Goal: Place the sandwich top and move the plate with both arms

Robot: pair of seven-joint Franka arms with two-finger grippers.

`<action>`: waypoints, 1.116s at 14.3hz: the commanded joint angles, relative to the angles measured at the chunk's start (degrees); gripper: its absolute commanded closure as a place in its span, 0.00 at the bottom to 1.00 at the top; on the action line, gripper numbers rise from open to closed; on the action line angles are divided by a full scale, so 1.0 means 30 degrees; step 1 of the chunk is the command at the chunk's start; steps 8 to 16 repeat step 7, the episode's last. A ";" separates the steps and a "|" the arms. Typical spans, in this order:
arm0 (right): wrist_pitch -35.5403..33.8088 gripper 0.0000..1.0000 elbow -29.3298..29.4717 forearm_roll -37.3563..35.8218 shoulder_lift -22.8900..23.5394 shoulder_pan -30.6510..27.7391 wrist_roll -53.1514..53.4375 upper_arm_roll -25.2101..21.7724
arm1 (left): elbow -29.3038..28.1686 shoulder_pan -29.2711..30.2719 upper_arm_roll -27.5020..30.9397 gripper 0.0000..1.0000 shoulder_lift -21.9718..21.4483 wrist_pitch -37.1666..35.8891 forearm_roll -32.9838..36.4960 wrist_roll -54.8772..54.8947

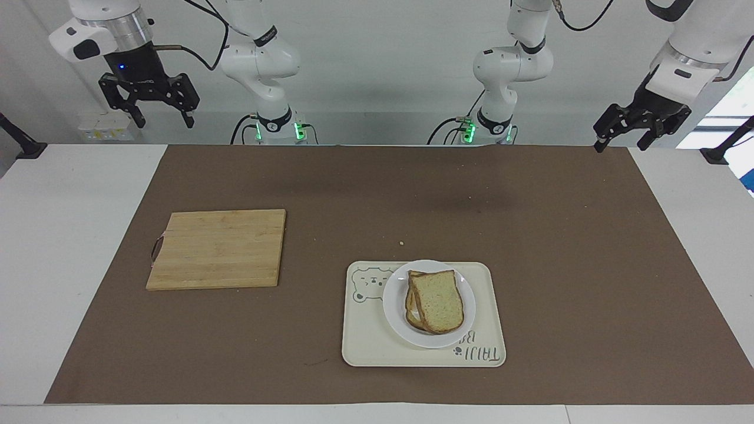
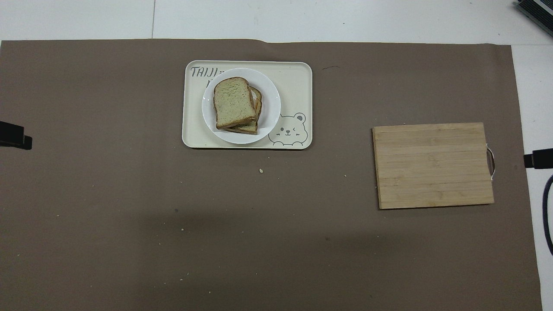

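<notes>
While both pairs of jaws stand spread and carry nothing, the left gripper (image 1: 625, 132) hangs raised over the corner of the brown mat (image 1: 530, 235) at the left arm's end of the bench, and the right gripper (image 1: 148, 105) hangs high over the right arm's end. The sandwich top (image 1: 438, 301) lies already on the lower slice, on the plate (image 1: 393, 318), which sits on the cream tray (image 1: 365, 347), well apart from both grippers. A wooden cutting board (image 1: 217, 248) lies toward the right arm's end. I judge the stacking done and the plate in place; possibly nothing remains except parking the arms.
</notes>
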 commanded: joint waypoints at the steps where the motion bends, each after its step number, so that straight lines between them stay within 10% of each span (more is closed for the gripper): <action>1: -0.0299 0.00 -0.0367 0.0077 -0.0335 -0.0324 0.0170 0.0257 | -0.0324 -0.0179 0.0094 0.00 -0.0391 -0.0313 0.0310 -0.0131; 16: -0.0045 0.00 -0.0017 0.0398 -0.0015 -0.0295 0.0316 0.0286 | -0.0384 -0.0208 0.0093 0.00 -0.0450 -0.0313 0.0251 -0.0130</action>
